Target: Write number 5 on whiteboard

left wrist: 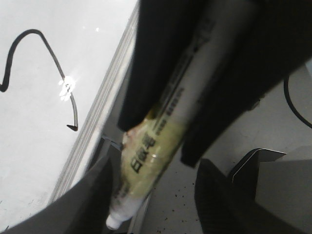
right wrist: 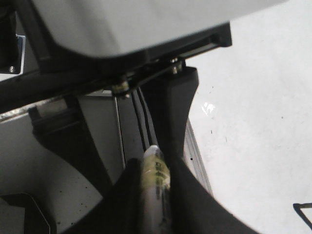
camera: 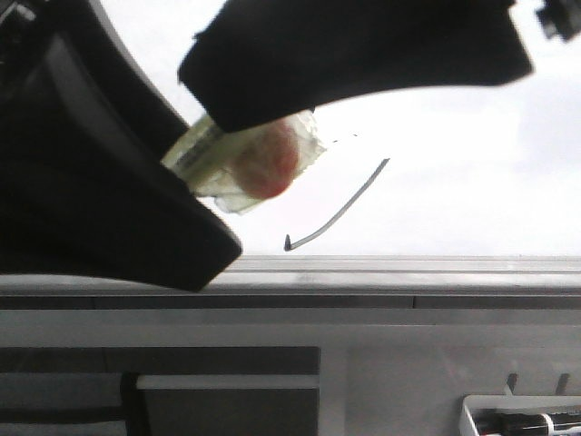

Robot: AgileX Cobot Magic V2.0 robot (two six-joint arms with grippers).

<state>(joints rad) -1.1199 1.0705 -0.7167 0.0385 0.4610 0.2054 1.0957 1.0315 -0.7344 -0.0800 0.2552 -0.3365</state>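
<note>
The whiteboard (camera: 472, 182) is glossy white with a grey aluminium rail (camera: 408, 268) along its near edge. A thin black curved stroke of the number 5 (camera: 340, 213) is on it, and also shows in the left wrist view (left wrist: 56, 63). My right gripper (right wrist: 155, 163) is shut on a marker (right wrist: 156, 170) with a yellowish label. In the left wrist view that marker (left wrist: 161, 141) hangs off the board beside the rail. My left gripper (left wrist: 156, 180) is open, its fingers (left wrist: 73, 204) on either side of the marker's lower end. In the front view black gripper fingers partly cover the marker (camera: 245, 163).
A white tray (camera: 522, 420) with dark markers stands at the lower right in the front view. A black cable (left wrist: 297, 107) lies on the grey surface beside the board. The left arm's body (right wrist: 122, 29) is just beyond my right fingers.
</note>
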